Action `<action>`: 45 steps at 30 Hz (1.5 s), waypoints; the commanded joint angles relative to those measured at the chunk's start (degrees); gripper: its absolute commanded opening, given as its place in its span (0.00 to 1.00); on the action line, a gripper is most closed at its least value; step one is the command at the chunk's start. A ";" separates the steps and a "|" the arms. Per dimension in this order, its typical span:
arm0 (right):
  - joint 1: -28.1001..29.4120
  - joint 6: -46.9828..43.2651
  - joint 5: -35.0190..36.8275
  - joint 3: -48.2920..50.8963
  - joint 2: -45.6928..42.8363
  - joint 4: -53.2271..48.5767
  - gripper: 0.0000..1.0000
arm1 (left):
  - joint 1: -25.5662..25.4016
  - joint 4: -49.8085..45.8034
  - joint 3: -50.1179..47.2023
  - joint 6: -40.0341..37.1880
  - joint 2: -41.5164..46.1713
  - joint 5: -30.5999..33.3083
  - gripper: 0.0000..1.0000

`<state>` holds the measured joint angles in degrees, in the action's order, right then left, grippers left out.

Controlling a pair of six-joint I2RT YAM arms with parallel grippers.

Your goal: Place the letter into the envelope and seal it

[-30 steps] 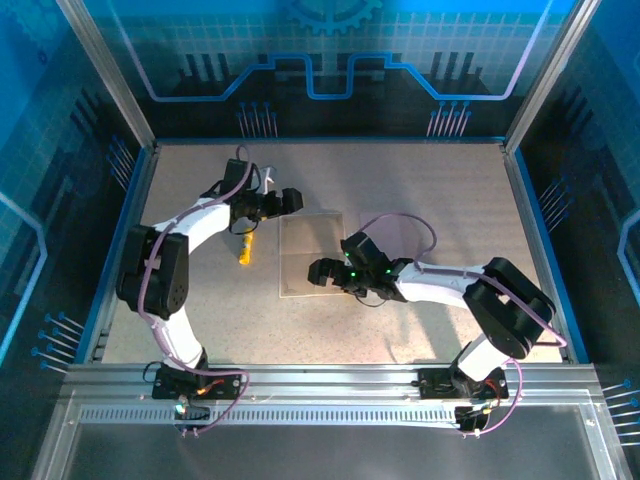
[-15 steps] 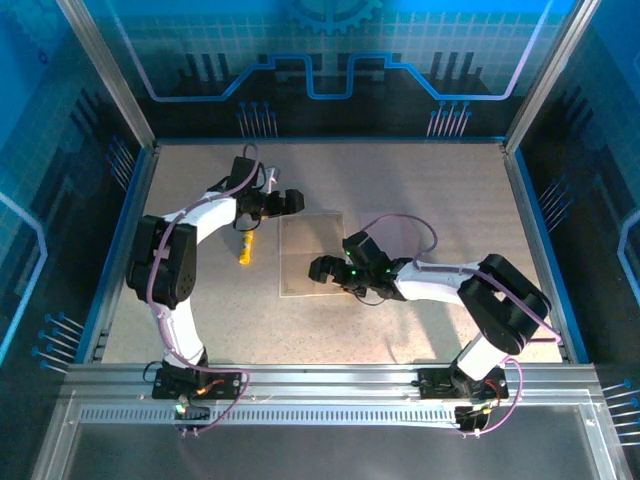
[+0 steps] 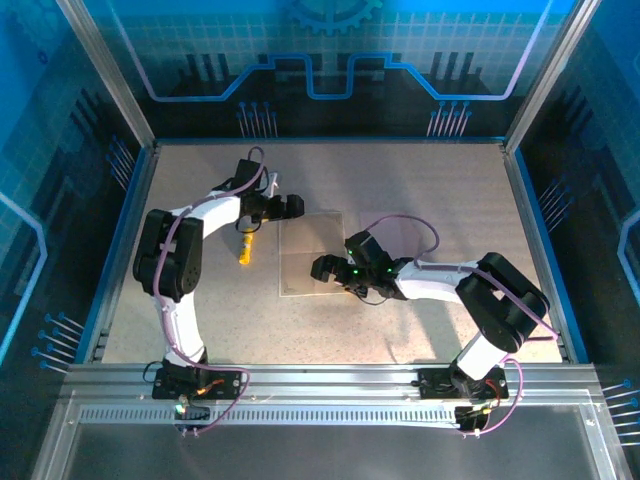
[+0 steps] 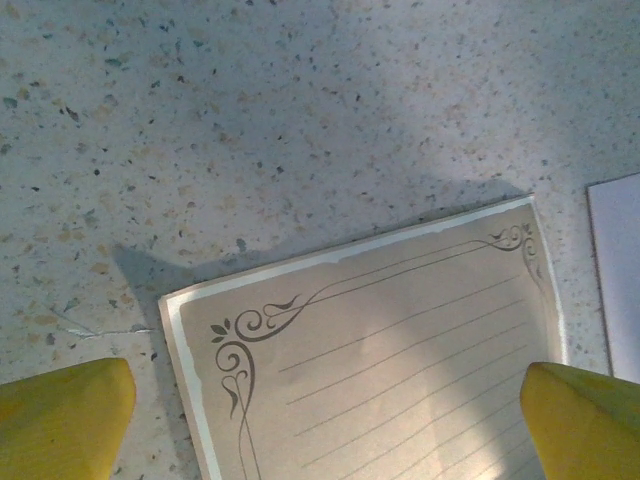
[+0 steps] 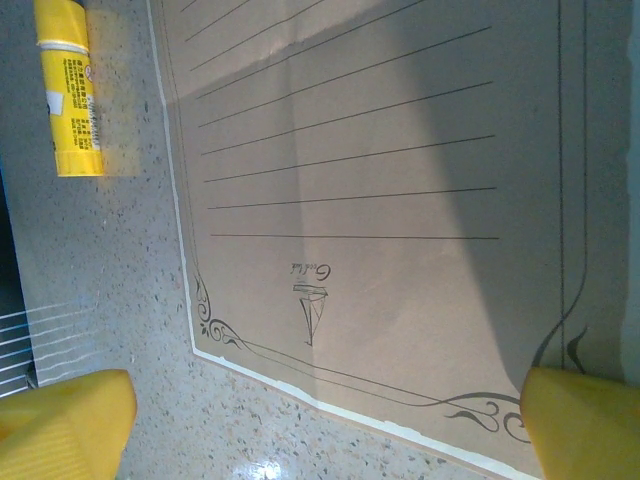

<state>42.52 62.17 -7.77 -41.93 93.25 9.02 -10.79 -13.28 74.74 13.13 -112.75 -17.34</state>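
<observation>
The letter [image 3: 300, 245] lies flat, printed side up, in the middle of the surface [image 3: 450, 180]. The left hand [image 3: 292, 204] hangs over its far edge and the right hand [image 3: 320, 268] over its near edge, each with its 2 fingers spread apart, gripping nothing. The envelope [image 4: 616, 280] lies just beside 1 far corner, and a yellow stick [image 3: 245, 248] is near the letter's left side.

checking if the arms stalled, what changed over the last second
The left arm swung its elbow inward, while the left gripper came down a little at the letter's far left corner. The right gripper edged slightly right. Nothing was grabbed or released; both stay open. The letter and the yellow stick lie unmoved.
</observation>
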 commanded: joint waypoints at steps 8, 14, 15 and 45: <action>-0.92 0.22 -0.23 1.44 0.79 -0.18 1.00 | -0.99 0.09 2.87 -3.46 -2.81 2.29 0.99; -0.96 0.14 -0.41 1.49 0.61 -0.14 1.00 | -1.19 0.62 4.10 -5.64 -4.35 4.18 0.99; -0.95 0.06 -0.42 1.56 0.53 -0.14 1.00 | -1.25 0.39 4.53 -5.89 -4.77 4.60 0.99; -1.25 -0.38 -0.49 1.41 -0.15 -1.02 1.00 | -1.97 -2.00 6.77 -7.68 -6.18 -1.72 0.99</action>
<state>42.17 62.11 -8.43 -41.65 93.23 9.47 -12.40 -13.74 79.94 6.87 -118.91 -16.62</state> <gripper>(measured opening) 0.996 0.992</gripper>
